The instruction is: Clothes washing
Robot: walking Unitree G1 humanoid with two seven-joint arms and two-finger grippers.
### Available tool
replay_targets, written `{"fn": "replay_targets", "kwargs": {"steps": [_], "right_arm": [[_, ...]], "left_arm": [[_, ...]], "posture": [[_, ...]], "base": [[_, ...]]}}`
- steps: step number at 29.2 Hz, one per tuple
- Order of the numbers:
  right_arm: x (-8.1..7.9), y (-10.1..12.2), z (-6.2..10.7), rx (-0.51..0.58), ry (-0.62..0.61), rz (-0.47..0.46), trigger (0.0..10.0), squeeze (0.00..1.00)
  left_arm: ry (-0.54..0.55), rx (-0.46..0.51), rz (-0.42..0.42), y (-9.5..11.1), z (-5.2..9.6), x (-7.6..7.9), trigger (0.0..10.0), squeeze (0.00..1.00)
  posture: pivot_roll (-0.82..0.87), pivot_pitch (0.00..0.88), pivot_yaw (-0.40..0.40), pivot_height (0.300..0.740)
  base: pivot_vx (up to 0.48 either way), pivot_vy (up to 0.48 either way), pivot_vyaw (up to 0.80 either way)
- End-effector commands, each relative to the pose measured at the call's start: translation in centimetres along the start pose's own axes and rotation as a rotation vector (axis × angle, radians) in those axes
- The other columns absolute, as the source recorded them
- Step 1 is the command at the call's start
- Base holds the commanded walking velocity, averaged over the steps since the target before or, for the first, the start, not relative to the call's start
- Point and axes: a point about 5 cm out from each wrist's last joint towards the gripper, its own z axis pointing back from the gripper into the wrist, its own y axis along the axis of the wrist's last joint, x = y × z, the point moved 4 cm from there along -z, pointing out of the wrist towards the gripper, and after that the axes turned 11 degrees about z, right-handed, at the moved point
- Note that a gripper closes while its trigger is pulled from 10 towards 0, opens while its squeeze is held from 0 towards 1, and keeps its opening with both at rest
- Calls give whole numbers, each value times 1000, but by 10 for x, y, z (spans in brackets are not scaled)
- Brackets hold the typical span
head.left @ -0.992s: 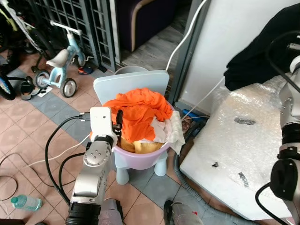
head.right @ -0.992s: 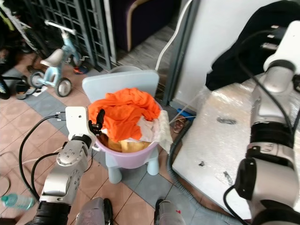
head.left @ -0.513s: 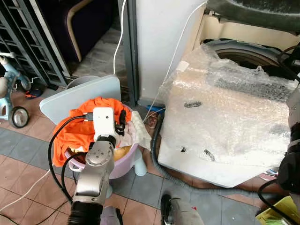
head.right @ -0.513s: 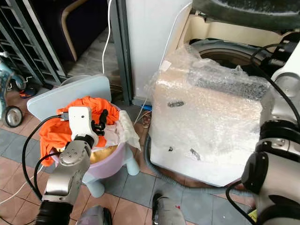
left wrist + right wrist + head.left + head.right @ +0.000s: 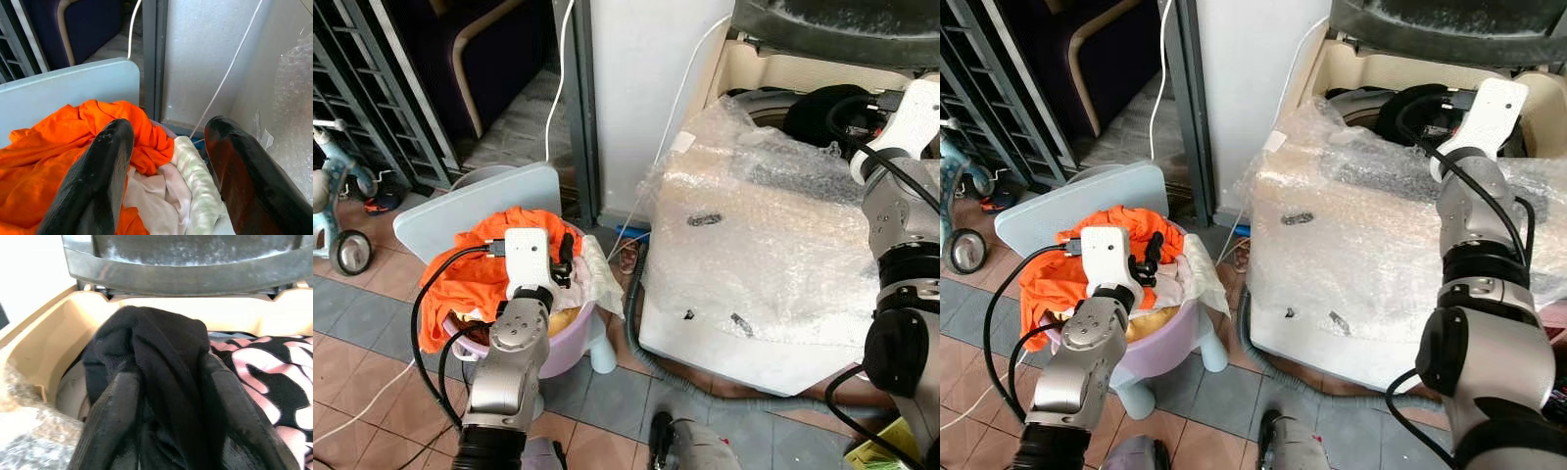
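Right gripper (image 5: pixel 168 401): held over the open top of the washing machine (image 5: pixel 1371 245); its fingers (image 5: pixel 115 421) are pinched on a black garment (image 5: pixel 156 357), which is draped over and between them.
Black garment: carried at the mouth of the machine's tub, just under the raised lid (image 5: pixel 195 259); it is seen as a dark bundle ahead of the right wrist in the head views.
Tub contents: a black cloth with pink markings (image 5: pixel 264 377) is seen lying inside, beside the held garment.
Left gripper (image 5: pixel 166 161): raised above the laundry basin (image 5: pixel 570 341); its fingers (image 5: pixel 105 166) are spread apart, with nothing between them.
Laundry basin: a lilac tub, set on a pale blue child's chair (image 5: pixel 480 201) to the left of the machine.
Remaining clothes: an orange garment (image 5: pixel 460 269) is heaped in the basin, with pale cloths (image 5: pixel 166 188) tucked beside it.
Washing machine: its body is wrapped in bubble wrap (image 5: pixel 764 255).
Surroundings: a white cable (image 5: pixel 656 147) is run down the wall; a child's tricycle (image 5: pixel 337 220) is parked well apart on the tiled floor (image 5: pixel 372 333).
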Motion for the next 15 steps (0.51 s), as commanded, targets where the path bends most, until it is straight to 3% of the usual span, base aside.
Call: {"fn": "replay_targets", "kwargs": {"steps": [1, 4, 5, 8, 11, 15], "right_arm": [[-7, 12, 0, 58, 34, 28, 10000, 1000], [-15, 14, 2, 95, 77, 68, 10000, 1000], [-24, 11, 5, 105, 120, 123, 10000, 1000], [-28, 10, 7, 126, 116, 232, 10000, 1000], [-27, 22, 12, 218, 46, 199, 10000, 1000], [-41, 29, 24, 300, 58, 216, 10000, 1000]], "left_arm": [[-12, -20, 7, -3, 2, 2, 10000, 0], [-58, -42, -2, -7, 3, 6, 10000, 0], [-109, -62, -13, -11, 5, 14, 10000, 0], [-179, -74, -42, -13, 6, 24, 10000, 0], [-311, -93, -80, -16, 11, 44, 10000, 0], [-338, -96, -88, -16, 13, 49, 10000, 0]], "posture": [[26, 67, 7, 740], [24, 67, 7, 740], [19, 67, 8, 740], [15, 66, 9, 740], [9, 67, 10, 740], [6, 68, 11, 740]], "base": [[0, 0, 0], [0, 0, 0], [0, 0, 0], [0, 0, 0], [0, 0, 0], [0, 0, 0]]}}
